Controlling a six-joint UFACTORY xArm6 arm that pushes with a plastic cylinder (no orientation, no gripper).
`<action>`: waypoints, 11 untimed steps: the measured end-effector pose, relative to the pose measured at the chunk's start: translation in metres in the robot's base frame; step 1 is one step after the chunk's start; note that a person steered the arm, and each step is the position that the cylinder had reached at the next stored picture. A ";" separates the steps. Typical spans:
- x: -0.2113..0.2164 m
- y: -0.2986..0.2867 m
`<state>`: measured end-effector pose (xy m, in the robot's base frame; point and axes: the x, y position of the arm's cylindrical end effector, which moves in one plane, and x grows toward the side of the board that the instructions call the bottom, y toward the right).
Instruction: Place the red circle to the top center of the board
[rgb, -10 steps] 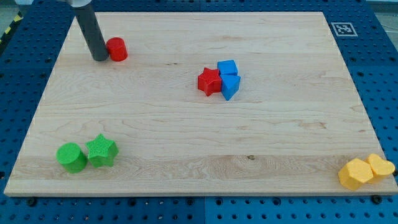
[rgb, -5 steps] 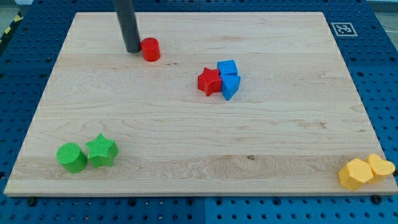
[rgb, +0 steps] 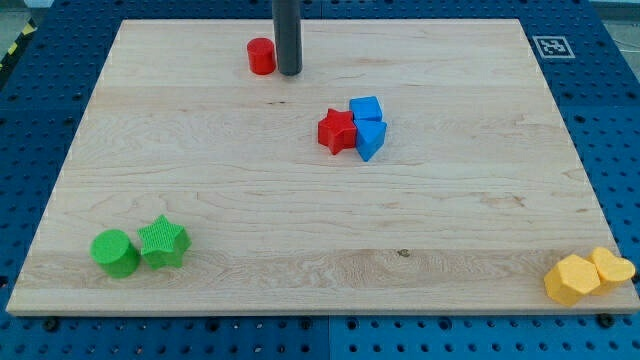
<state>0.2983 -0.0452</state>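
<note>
Change since earlier frames: red circle (rgb: 261, 56) has travelled from the board's upper left toward the top centre; my tip (rgb: 289, 73) has gone from the circle's left side over to its right side.
Tip: end of a plain dark rod with no jaws to open or close, holding nothing; it stands just right of the red circle, and whether they touch cannot be told.
Red circle: near the top edge of the board (rgb: 480, 230), a little left of centre.
Red star (rgb: 337, 131): mid-board, touching the blue pair on its right.
Blue cube (rgb: 366, 108): above a second blue block (rgb: 370, 140), touching it.
Green circle (rgb: 115, 252): lower left, beside the green star (rgb: 164, 242).
Yellow blocks (rgb: 590, 275): two, touching, lower right corner.
Marker tag (rgb: 552, 46): beyond the top right corner.
</note>
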 end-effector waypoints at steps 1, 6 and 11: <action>-0.002 0.000; 0.019 -0.042; 0.004 -0.055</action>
<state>0.3027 -0.1003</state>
